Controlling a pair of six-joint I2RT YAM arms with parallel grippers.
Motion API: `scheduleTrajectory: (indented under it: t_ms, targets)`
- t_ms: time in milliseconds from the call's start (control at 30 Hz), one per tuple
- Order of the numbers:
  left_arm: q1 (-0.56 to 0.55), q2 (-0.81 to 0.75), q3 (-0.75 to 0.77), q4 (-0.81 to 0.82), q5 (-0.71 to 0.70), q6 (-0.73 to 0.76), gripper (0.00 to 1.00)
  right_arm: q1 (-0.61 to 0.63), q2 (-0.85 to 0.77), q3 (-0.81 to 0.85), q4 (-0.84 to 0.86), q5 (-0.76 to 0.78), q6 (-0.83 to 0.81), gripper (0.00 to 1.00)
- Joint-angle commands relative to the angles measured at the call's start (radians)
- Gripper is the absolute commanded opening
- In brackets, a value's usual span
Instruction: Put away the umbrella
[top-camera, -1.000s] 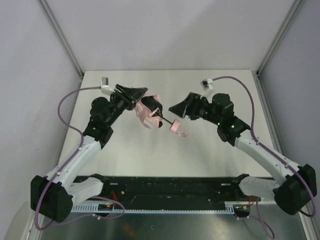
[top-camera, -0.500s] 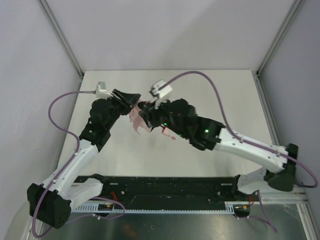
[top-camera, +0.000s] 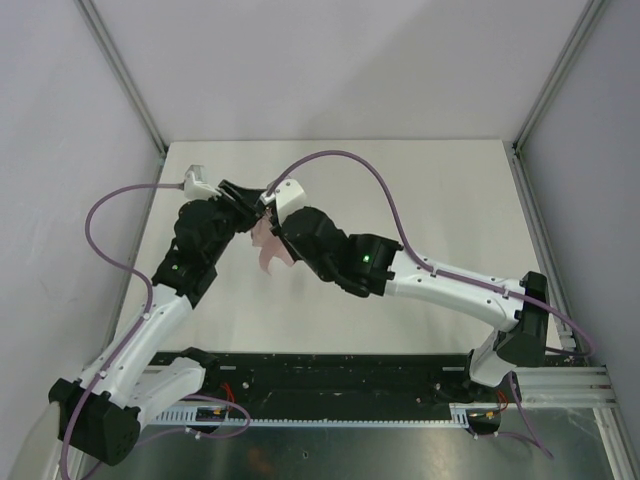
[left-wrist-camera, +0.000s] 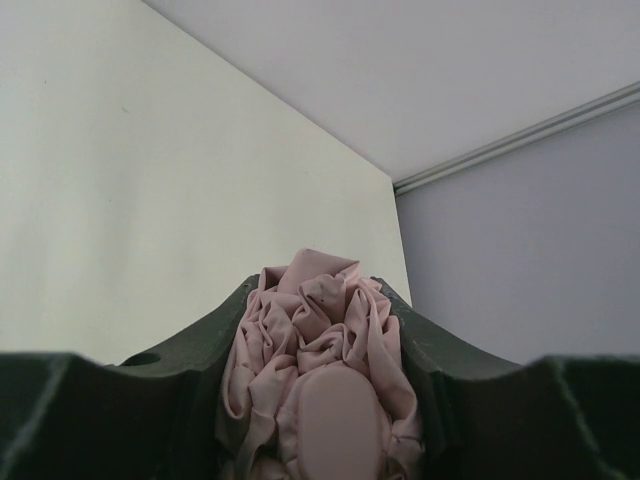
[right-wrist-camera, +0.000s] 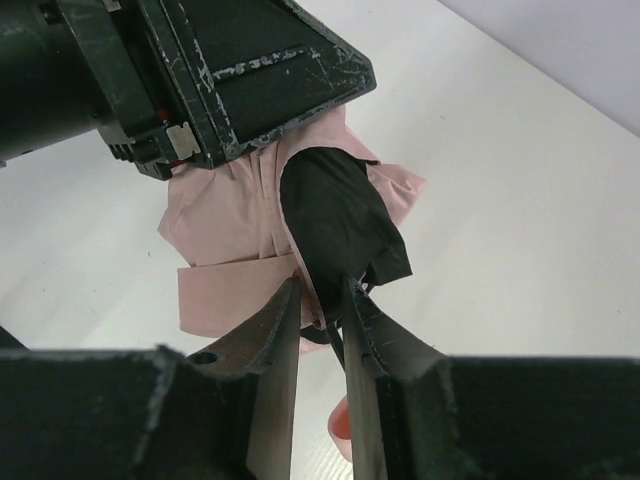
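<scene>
The umbrella (top-camera: 268, 252) is a crumpled pale pink bundle held above the table between both arms. My left gripper (top-camera: 247, 206) is shut on it; in the left wrist view the pink fabric (left-wrist-camera: 318, 360) fills the gap between the dark jaws. My right gripper (right-wrist-camera: 322, 300) has come in from the other side, and its jaws are pressed narrowly on the umbrella's lower edge, where pink fabric (right-wrist-camera: 240, 235), dark lining (right-wrist-camera: 340, 215) and the thin shaft meet. The pink handle (right-wrist-camera: 342, 428) peeks out below the fingers. The left gripper's body (right-wrist-camera: 230, 70) sits just above.
The white table (top-camera: 430, 190) lies under both arms, walled by grey panels with metal posts at the back corners. A black rail (top-camera: 340, 375) runs along the near edge. Purple cables (top-camera: 340, 160) arc over the arms.
The right arm swung left across the table to the umbrella, and its jaws went from wide open to narrow on the fabric and shaft. The left arm kept its hold and shifted slightly left.
</scene>
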Motion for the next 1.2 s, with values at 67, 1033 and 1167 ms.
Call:
scheduleTrajectory:
  t_ms: [67, 1033, 1167]
  targets:
    - [0.000, -0.029, 0.069, 0.060, -0.018, 0.005, 0.00, -0.024, 0.010, 0.061, -0.002, -0.006, 0.036, 0.24]
    - [0.000, -0.092, -0.008, 0.247, -0.108, -0.068, 0.00, -0.286, -0.157, -0.447, 1.124, -0.954, 1.188, 0.00]
    - [0.005, -0.113, -0.026, 0.265, -0.113, -0.147, 0.00, -0.285, -0.101, -0.508, 1.391, -0.972, 1.319, 0.00]
